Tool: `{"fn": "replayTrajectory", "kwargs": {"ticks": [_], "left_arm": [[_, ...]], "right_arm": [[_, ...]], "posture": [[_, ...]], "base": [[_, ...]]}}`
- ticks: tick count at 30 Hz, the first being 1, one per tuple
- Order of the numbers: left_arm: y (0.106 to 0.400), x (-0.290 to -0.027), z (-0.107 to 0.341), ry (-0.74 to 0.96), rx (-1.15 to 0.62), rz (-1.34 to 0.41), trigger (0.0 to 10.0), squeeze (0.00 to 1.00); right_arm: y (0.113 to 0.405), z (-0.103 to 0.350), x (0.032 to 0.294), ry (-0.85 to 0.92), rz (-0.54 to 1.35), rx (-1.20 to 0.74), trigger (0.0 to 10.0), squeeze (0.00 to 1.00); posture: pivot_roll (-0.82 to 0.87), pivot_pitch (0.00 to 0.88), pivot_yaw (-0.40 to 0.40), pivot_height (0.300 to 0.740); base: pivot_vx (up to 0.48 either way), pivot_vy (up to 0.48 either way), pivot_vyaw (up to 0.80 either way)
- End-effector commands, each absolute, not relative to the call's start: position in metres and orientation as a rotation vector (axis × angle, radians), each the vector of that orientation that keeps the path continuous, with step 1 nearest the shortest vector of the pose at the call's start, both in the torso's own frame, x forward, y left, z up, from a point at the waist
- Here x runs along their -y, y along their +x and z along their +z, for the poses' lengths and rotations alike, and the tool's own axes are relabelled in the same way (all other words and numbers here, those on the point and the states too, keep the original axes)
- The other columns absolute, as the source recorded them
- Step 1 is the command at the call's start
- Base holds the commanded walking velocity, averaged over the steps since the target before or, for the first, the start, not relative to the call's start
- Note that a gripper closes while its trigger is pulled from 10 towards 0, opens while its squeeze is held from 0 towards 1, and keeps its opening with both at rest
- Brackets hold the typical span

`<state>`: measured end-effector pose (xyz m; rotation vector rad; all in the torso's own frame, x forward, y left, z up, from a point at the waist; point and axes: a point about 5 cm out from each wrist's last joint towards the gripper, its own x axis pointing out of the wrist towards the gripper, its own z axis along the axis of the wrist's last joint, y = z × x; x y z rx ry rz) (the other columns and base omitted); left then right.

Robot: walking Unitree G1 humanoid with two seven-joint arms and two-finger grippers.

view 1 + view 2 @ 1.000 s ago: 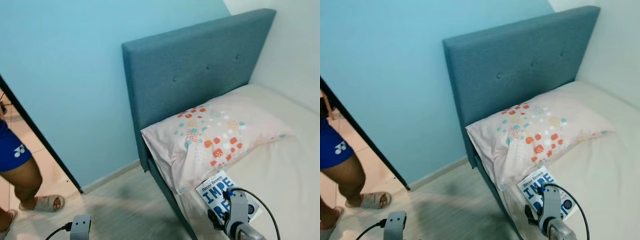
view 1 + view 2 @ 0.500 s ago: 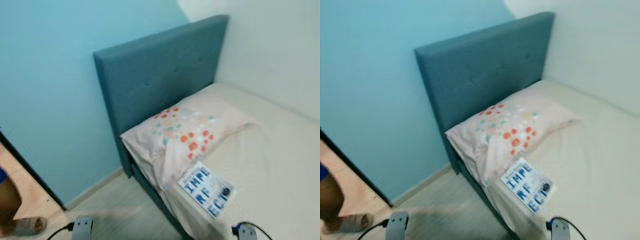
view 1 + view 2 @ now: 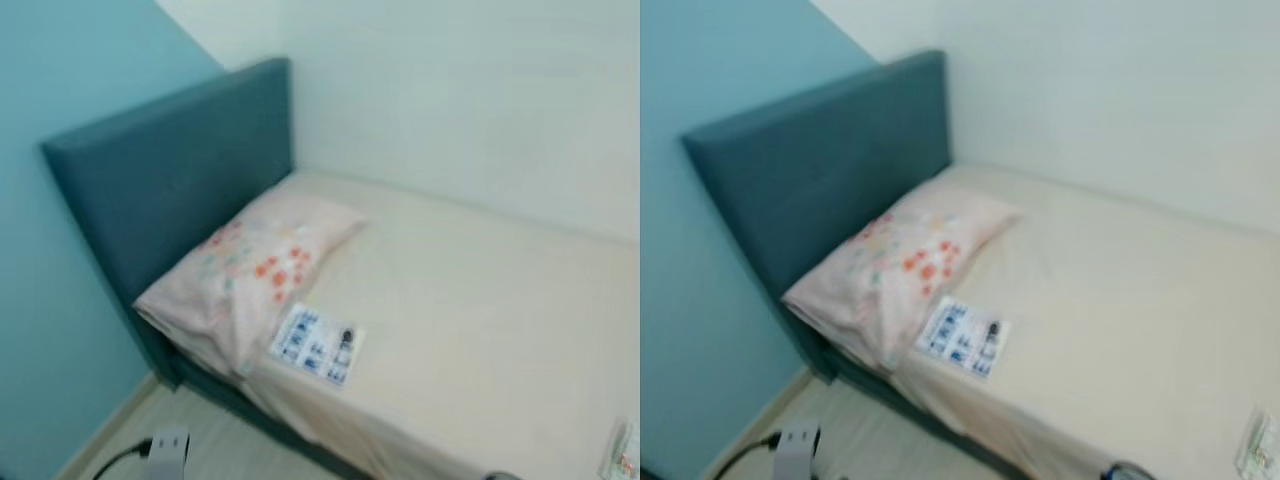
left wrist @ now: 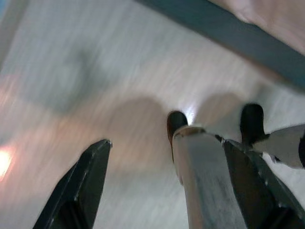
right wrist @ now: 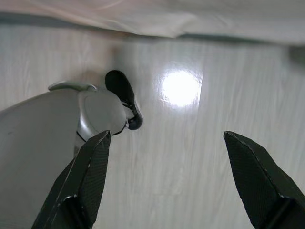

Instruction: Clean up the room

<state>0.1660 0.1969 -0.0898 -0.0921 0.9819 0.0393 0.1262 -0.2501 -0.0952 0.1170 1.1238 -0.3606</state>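
Observation:
A blue and white book [image 3: 317,345] lies flat on the cream mattress [image 3: 480,320], just beside a pillow [image 3: 245,275] with orange and teal dots. A small card-like item [image 3: 622,455] sits at the mattress's near right edge. My left gripper [image 4: 164,143] hangs open above the pale wood floor, with nothing between its fingers. My right gripper [image 5: 166,136] is also open over the floor, close to the bed's edge. My left wrist [image 3: 170,447] shows low in the left eye view, beside the bed.
A teal headboard [image 3: 170,190] stands against the blue wall [image 3: 50,80], and a white wall [image 3: 460,100] runs along the bed's far side. The dark bed frame [image 4: 228,33] borders the floor. My own silver leg [image 4: 200,181] is below the left gripper.
The camera has swung right, so the bed now sits in the middle and the doorway and the person have left the view. The right arm has dropped below the eye views. The book stays put.

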Motion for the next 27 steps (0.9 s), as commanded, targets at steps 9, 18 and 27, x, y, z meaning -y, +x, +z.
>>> {"fn": "replayTrajectory", "kwargs": {"ticks": [9,18,27], "left_arm": [[0.166,-0.197,-0.090,-0.082,-0.984,0.026,10.0,0.00],[0.167,-0.208,-0.088,-0.082,-0.976,0.067,10.0,0.00],[0.176,-0.201,-0.085,-0.098,-0.959,0.060,10.0,0.00]], "right_arm": [[0.141,-0.091,0.249,0.111,-0.359,-1.083,10.0,0.00],[0.174,-0.079,0.235,0.058,-0.228,-0.956,10.0,0.00],[0.200,-0.067,0.232,0.030,-0.187,-0.877,10.0,0.00]], "posture": [[-0.07,0.059,0.027,0.740],[-0.07,0.064,0.029,0.740],[-0.07,0.061,0.029,0.740]], "base": [[0.000,0.000,-0.75],[0.000,0.000,-0.33],[0.000,-0.332,0.00]]}}
